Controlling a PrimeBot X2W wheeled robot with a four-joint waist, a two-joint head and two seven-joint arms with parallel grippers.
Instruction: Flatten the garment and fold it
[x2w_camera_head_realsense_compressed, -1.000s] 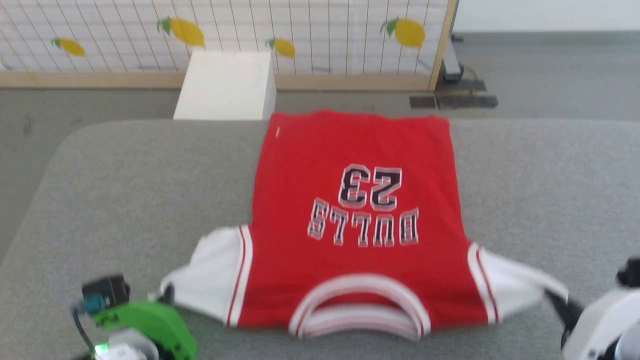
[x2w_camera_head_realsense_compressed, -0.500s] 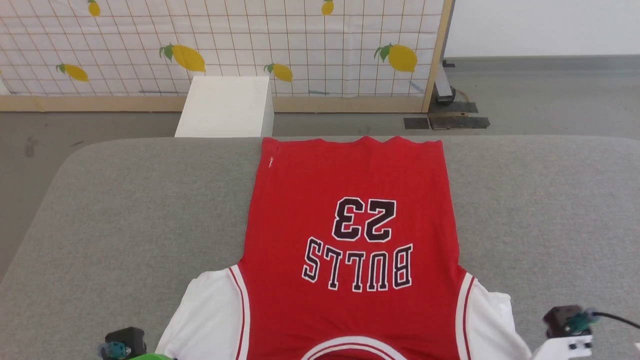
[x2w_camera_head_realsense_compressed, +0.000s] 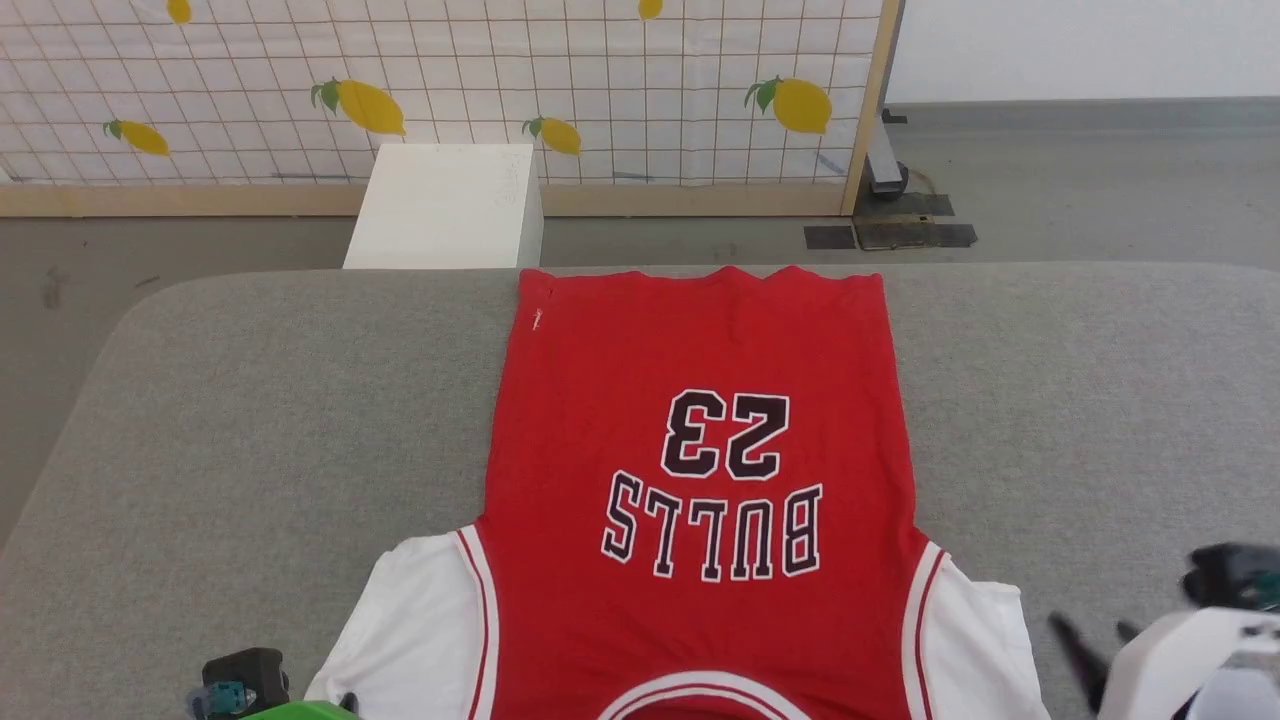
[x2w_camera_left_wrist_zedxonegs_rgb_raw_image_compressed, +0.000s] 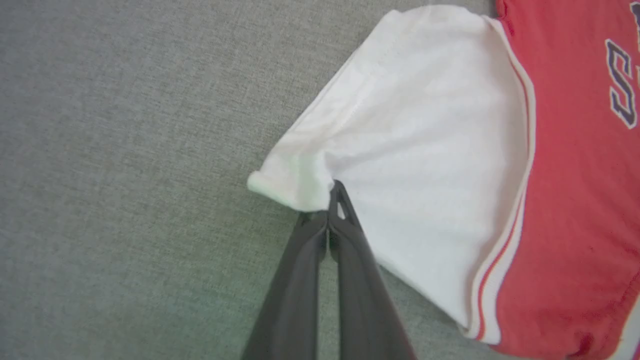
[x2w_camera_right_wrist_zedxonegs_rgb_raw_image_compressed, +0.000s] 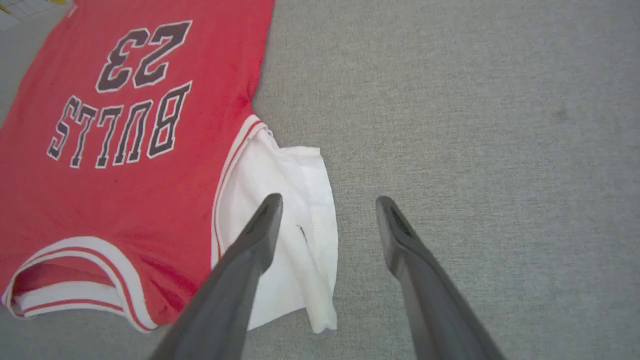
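The garment (x2w_camera_head_realsense_compressed: 700, 450) lies spread on the grey tabletop (x2w_camera_head_realsense_compressed: 250, 420), lettering up, collar nearest the robot and hem at the far edge. The head view takes in most of its red body. The wrist views bring the sleeves close. The left tool (x2w_camera_left_wrist_zedxonegs_rgb_raw_image_compressed: 330, 202) is pressed together, clamped on the cuff edge of one white sleeve. The right tool (x2w_camera_right_wrist_zedxonegs_rgb_raw_image_compressed: 327, 205) stands wide apart and empty, one finger over the other, creased sleeve and one over bare tabletop.
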